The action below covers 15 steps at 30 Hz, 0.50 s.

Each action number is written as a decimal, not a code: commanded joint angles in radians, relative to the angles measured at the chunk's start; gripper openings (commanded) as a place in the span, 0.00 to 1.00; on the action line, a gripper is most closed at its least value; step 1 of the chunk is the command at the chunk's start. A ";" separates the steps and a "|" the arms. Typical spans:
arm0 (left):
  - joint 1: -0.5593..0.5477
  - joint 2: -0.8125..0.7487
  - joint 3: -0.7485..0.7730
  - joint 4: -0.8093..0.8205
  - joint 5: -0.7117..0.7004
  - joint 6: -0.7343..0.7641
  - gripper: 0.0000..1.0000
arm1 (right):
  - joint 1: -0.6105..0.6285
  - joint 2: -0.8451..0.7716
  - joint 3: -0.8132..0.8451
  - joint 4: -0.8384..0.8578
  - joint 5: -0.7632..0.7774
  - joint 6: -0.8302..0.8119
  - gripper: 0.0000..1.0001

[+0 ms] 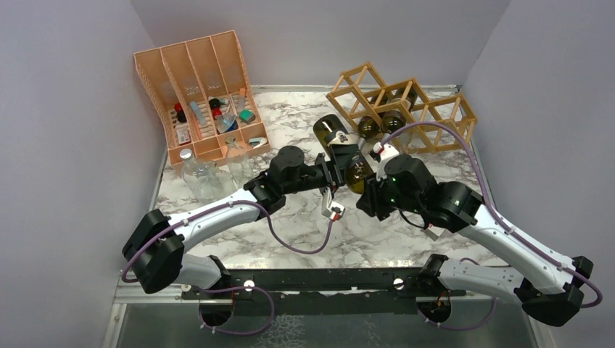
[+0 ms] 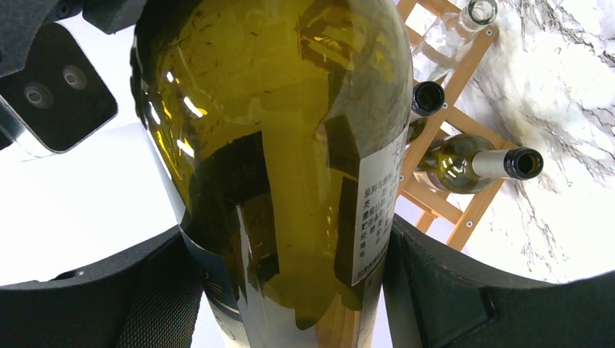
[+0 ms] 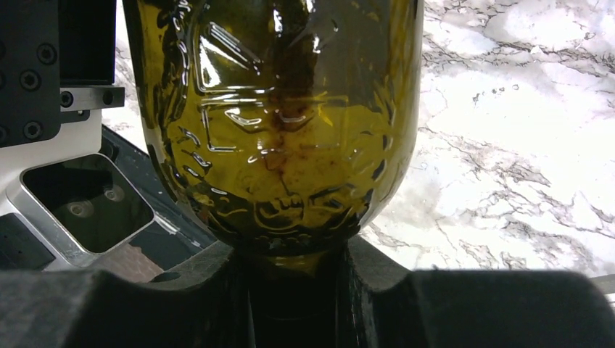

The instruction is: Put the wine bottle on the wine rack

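A dark olive-green wine bottle (image 1: 355,171) is held up above the marble table, lying aslant between my two arms. My left gripper (image 1: 340,155) is shut on its body, with the black pads on both sides of the glass by the white label (image 2: 377,210). The right gripper (image 1: 371,190) is shut on the bottle's neck just under the embossed shoulder (image 3: 283,145); the neck itself is hidden in the jaws. The light wooden wine rack (image 1: 428,109) stands at the back right, just beyond the bottle. In the left wrist view the wine rack (image 2: 444,129) shows behind the bottle (image 2: 283,130).
Two dark bottles (image 1: 370,127) (image 1: 394,122) lie in the rack's lower cells, necks toward me. An orange-pink slotted organiser (image 1: 156,80) with small items stands at the back left, clear glass bottles (image 1: 199,174) in front of it. Grey walls close in three sides.
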 commanded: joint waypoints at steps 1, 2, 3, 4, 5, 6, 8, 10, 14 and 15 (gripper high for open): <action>-0.009 -0.059 0.048 0.121 0.011 -0.053 0.30 | -0.005 -0.010 0.011 0.040 0.118 0.034 0.01; -0.008 -0.060 0.045 0.123 0.004 -0.059 0.51 | -0.005 -0.019 0.018 0.042 0.135 0.036 0.01; -0.008 -0.059 0.042 0.124 -0.004 -0.064 0.91 | -0.005 -0.029 0.025 0.044 0.153 0.039 0.01; -0.008 -0.058 0.039 0.126 -0.011 -0.065 0.98 | -0.005 -0.038 0.031 0.046 0.174 0.050 0.01; -0.008 -0.057 0.035 0.129 -0.016 -0.065 0.99 | -0.005 -0.050 0.036 0.049 0.199 0.057 0.01; -0.008 -0.055 0.031 0.131 -0.024 -0.065 0.99 | -0.005 -0.059 0.041 0.050 0.224 0.064 0.01; -0.009 -0.055 0.026 0.134 -0.028 -0.085 0.99 | -0.005 -0.075 0.048 0.045 0.275 0.091 0.01; -0.009 -0.062 0.018 0.137 -0.030 -0.124 0.99 | -0.005 -0.086 0.052 0.024 0.340 0.129 0.01; -0.009 -0.085 0.000 0.176 -0.045 -0.280 0.99 | -0.005 -0.087 0.059 -0.067 0.500 0.239 0.01; -0.009 -0.091 0.002 0.195 -0.067 -0.351 0.99 | -0.005 -0.079 0.062 -0.097 0.540 0.267 0.01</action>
